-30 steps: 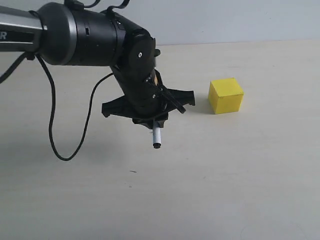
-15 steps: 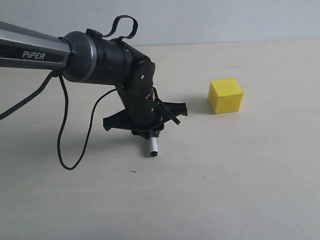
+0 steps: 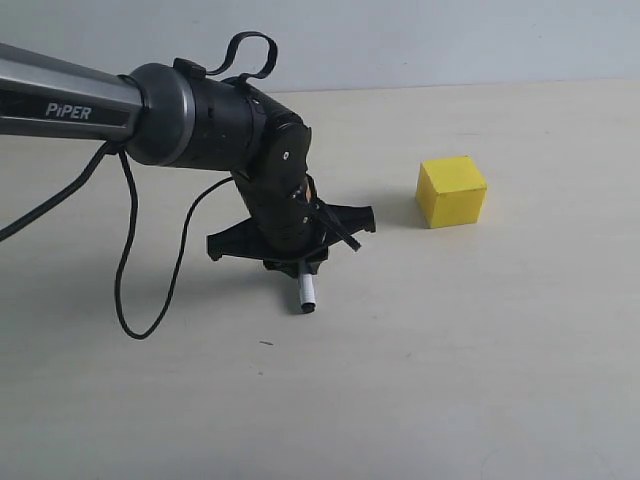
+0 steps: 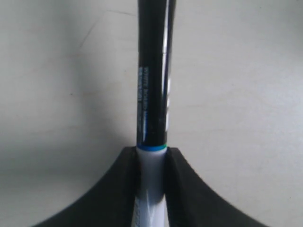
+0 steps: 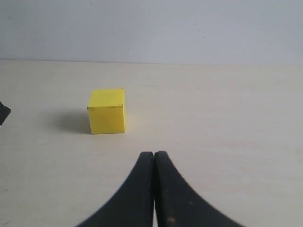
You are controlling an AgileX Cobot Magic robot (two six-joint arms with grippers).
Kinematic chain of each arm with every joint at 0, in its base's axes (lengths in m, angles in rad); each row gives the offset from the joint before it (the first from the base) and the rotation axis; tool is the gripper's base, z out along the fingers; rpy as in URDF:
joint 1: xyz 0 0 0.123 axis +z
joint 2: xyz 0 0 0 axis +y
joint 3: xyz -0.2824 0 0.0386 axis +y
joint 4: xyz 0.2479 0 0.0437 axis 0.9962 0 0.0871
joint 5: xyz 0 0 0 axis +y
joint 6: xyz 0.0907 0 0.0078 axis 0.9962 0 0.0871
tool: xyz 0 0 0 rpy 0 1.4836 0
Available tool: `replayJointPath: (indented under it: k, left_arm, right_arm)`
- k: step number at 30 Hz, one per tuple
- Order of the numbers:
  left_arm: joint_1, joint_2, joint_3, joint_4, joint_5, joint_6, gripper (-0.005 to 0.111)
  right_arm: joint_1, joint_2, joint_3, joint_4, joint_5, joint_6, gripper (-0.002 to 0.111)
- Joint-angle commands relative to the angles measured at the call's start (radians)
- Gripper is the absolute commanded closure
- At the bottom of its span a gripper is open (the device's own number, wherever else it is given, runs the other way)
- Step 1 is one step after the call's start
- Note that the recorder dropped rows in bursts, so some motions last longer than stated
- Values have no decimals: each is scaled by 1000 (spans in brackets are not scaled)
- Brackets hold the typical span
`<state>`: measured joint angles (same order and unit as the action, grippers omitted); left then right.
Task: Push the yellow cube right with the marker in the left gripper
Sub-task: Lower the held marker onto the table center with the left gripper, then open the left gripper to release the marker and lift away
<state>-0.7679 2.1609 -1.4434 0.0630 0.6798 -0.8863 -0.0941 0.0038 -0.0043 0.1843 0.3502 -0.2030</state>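
Note:
My left gripper is shut on the marker, whose white barrel and small black tip poke down to the table. In the left wrist view the marker runs between the closed fingers, black cap half beyond them. The yellow cube sits on the table well to the right of the marker tip, apart from it. My right gripper is shut with nothing in it; the yellow cube lies ahead of it. The right arm is out of the exterior view.
A black cable loops from the left arm down onto the table at the left. The grey arm tube marked "PiPER" crosses the upper left. The beige table meets a pale wall at the back.
Over the last second the left arm pulled back to the left and lowered, bringing the marker tip down to the table. In the last half second nothing moved. The cube stayed put.

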Motion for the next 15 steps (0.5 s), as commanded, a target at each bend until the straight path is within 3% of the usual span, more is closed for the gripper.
replayJointPath:
  k: [1, 10, 15]
  left_arm:
    - [1, -3, 2, 8, -2, -5, 106]
    - [1, 6, 2, 16, -21, -5, 78]
    - [1, 11, 2, 16, -28, -5, 72]
  right_arm:
    - [2, -4, 4, 0, -8, -1, 108]
    - [2, -4, 4, 0, -8, -1, 108]
    - [2, -4, 4, 0, -8, -1, 108]
